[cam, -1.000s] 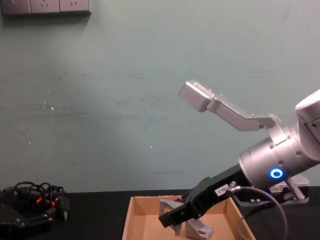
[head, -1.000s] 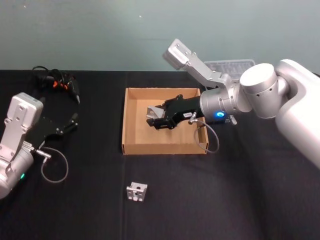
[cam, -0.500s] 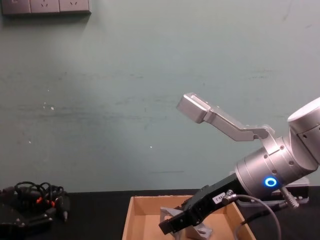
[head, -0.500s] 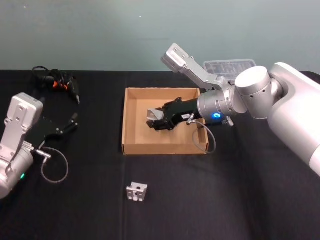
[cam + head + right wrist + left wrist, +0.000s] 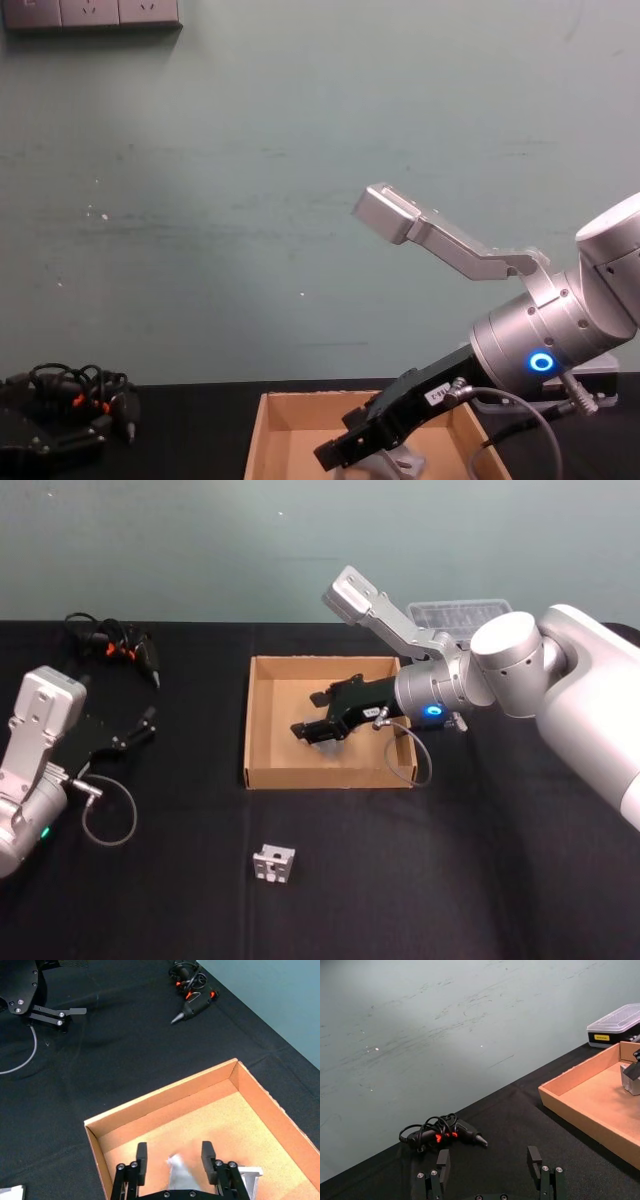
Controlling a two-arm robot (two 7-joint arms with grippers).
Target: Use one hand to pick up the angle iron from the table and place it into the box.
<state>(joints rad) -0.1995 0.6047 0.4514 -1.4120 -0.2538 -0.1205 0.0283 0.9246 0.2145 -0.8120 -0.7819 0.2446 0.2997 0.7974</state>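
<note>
**Angle iron low in the box, right gripper spread over it**

The left gripper [image 5: 489,1156] is parked by the table's [image 5: 450,880] left edge, jaws apart. A second bracket [image 5: 273,863] lies near the front edge. Mid-table, the angle iron [image 5: 631,1080] sits inside the cardboard box [image 5: 330,777], under the right gripper [image 5: 174,1149], whose jaws stand wider than the piece. The iron is likely stiff, dense and smooth-faced, so it is best pinched across one flat flange. The yellow label [image 5: 601,1037] on the clear-lidded case [image 5: 615,1022] and the gripper's white tag [image 5: 437,393] are illegible.
</note>
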